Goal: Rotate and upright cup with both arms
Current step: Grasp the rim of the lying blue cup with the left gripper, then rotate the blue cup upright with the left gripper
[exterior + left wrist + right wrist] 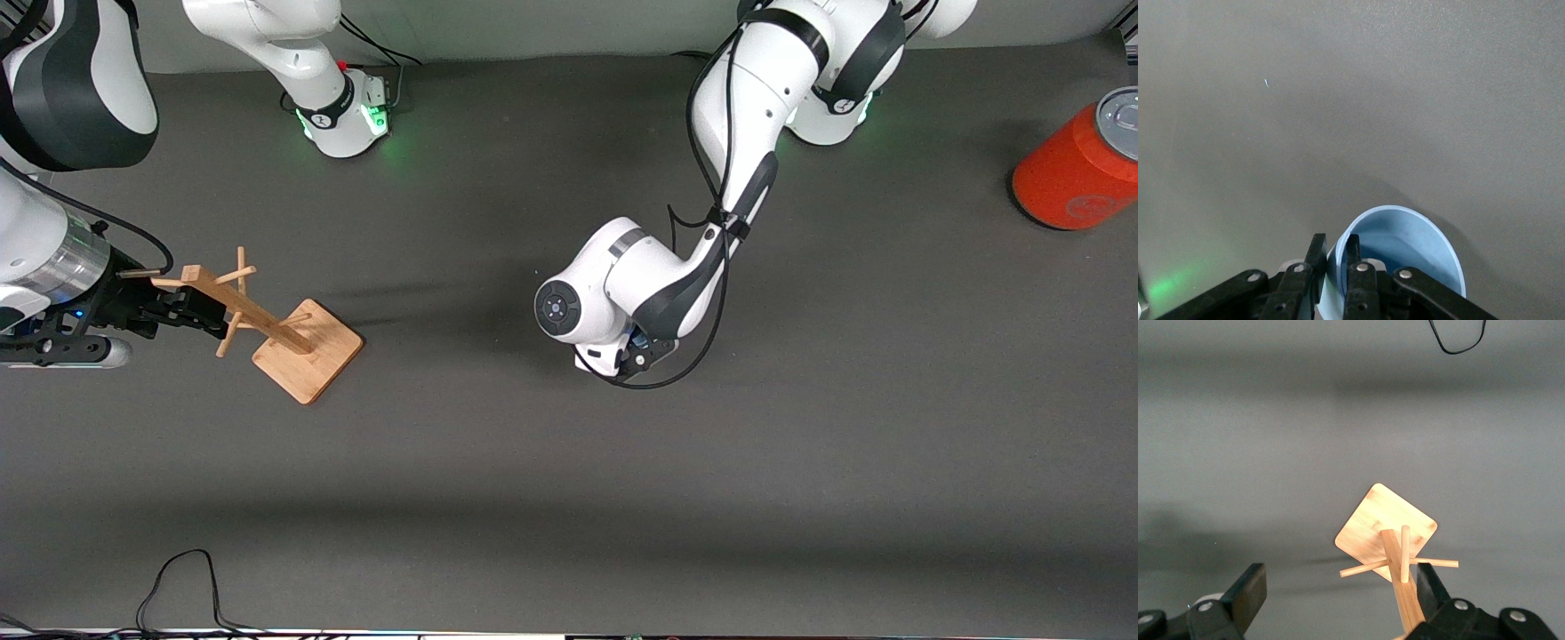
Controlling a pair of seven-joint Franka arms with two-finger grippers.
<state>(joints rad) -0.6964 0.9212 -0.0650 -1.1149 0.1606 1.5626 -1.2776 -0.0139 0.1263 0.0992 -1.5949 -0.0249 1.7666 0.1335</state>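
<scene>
The light blue cup (1405, 233) shows in the left wrist view with its open mouth facing the camera, close over the dark table. My left gripper (1335, 245) is closing on the cup's rim, one finger inside the wall and one outside. In the front view the left gripper (636, 351) is over the middle of the table, and its wrist hides the cup. My right gripper (200, 311) is open at the top of a wooden peg rack (307, 351) toward the right arm's end. In the right wrist view the open right gripper (1341, 590) has the rack's post (1401, 587) beside one finger.
An orange can with a silver top (1080, 164) stands at the left arm's end of the table, near the arm bases. A black cable (178, 578) loops at the table edge nearest the front camera. The table is a dark mat (569, 498).
</scene>
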